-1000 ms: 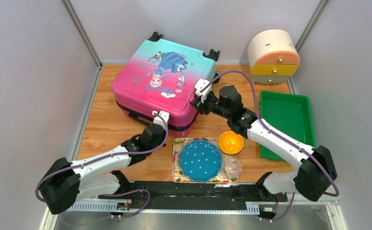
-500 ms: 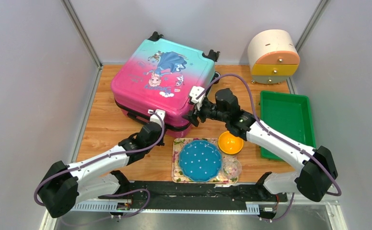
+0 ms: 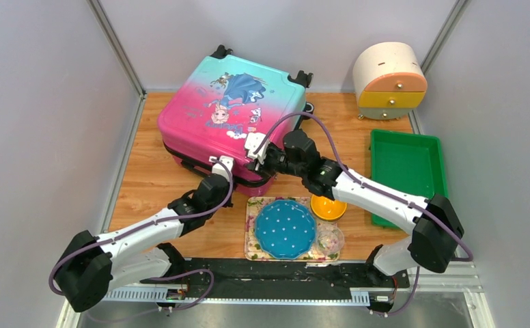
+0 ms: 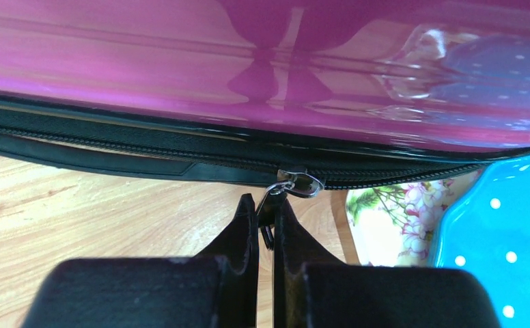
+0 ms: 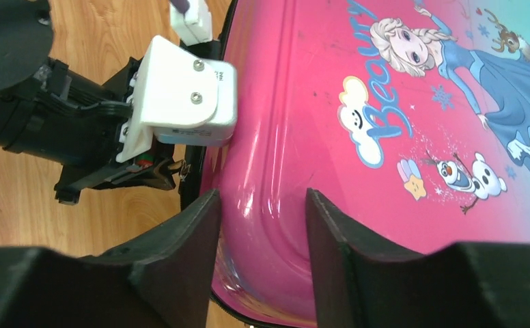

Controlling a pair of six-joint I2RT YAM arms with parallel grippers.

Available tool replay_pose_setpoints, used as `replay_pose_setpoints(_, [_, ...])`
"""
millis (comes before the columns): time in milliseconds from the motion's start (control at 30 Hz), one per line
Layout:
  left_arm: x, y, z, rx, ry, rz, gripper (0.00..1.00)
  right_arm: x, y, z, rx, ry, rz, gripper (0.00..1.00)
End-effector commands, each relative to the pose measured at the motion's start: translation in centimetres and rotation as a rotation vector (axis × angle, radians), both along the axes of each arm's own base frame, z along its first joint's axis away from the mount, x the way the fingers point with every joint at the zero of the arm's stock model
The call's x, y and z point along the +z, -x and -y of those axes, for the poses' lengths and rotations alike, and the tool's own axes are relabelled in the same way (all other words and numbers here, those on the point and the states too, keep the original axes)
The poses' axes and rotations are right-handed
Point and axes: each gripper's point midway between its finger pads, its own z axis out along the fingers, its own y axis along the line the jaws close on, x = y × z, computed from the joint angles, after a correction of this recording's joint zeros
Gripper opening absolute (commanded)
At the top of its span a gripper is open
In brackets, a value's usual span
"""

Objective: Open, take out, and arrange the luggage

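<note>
The pink-to-turquoise luggage (image 3: 228,119) lies flat and closed at the back left of the table, cartoon girl print up. In the left wrist view its pink side (image 4: 180,61) and black zipper band fill the top. My left gripper (image 4: 266,205) is shut on the zipper pull (image 4: 296,183) at the front side of the luggage; it also shows in the top view (image 3: 222,171). My right gripper (image 5: 262,208) is open and empty, hovering over the front right corner of the lid (image 5: 330,137), just above my left wrist; in the top view it is by the white camera (image 3: 254,152).
A floral tray (image 3: 252,229) holds a blue dotted plate (image 3: 286,229) and a clear cup (image 3: 330,239) in front of the luggage. An orange bowl (image 3: 328,207) sits beside it. A green tray (image 3: 407,174) is at right, a round cream drawer cabinet (image 3: 389,80) at back right.
My right gripper has moved left from the luggage's right edge to over its front right corner. My left gripper has stayed in place on the zipper pull.
</note>
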Motion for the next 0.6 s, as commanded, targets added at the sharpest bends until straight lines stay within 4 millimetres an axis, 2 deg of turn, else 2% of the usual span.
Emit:
replay_pose_setpoints(0, [1.8,-2.0,-3.9,0.188,-0.005,0.070,0.00,-5.2,-2.5,3.1,-0.141,0.213,-0.012,0.46])
replay_pose_setpoints(67, [1.0,-1.5,-5.3,0.207,-0.033,0.050,0.00,-6.5,-2.9,4.7,-0.183,0.255,-0.036,0.42])
replay_pose_setpoints(200, [0.4,-1.6,-8.0,0.231,-0.090,0.065,0.00,-7.9,-2.9,7.0,-0.224,0.318,-0.053,0.38])
replay_pose_setpoints(267, [0.4,-1.8,-8.6,0.215,-0.102,0.111,0.00,-8.3,-3.2,7.9,-0.246,0.339,-0.062,0.36])
replay_pose_setpoints(400, [1.0,-3.0,-11.0,0.256,-0.095,0.170,0.00,-9.3,-3.9,9.6,-0.283,0.380,-0.082,0.34])
replay_pose_setpoints(433, [1.1,-3.6,-12.1,0.285,-0.080,0.173,0.00,-9.6,-4.3,10.2,-0.299,0.388,-0.089,0.33])
replay_pose_setpoints(533, [1.8,-4.8,-13.1,0.281,-0.044,0.203,0.00,-9.9,-5.0,11.3,-0.324,0.406,-0.095,0.32])
replay_pose_setpoints(567, [2.0,-5.2,-14.4,0.306,-0.043,0.208,0.00,-10.0,-5.2,11.6,-0.330,0.411,-0.097,0.32])
